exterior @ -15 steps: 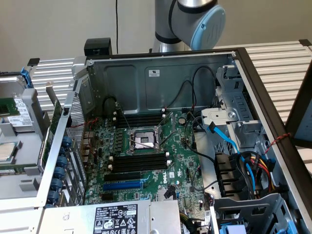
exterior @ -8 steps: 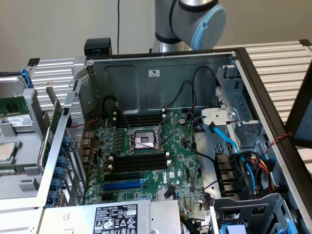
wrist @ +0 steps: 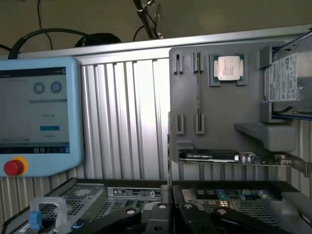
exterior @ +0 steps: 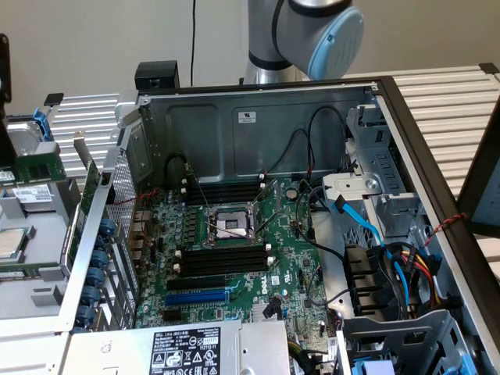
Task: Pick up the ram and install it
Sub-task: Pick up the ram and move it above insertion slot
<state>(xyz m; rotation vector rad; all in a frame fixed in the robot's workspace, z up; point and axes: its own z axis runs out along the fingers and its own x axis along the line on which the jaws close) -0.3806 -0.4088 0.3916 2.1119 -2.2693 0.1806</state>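
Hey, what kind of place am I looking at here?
Probably a robotics lab bench for computer assembly: an open desktop case with its motherboard exposed, a robot arm above it, and a teach pendant with a red stop button.

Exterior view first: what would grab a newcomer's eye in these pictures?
The opened computer case with its green motherboard sits mid-frame in the exterior view, a grey-and-blue robot arm towering behind it. In the wrist view, a pale blue screen pendant with a red button stands beside a grey tray holding a processor chip.
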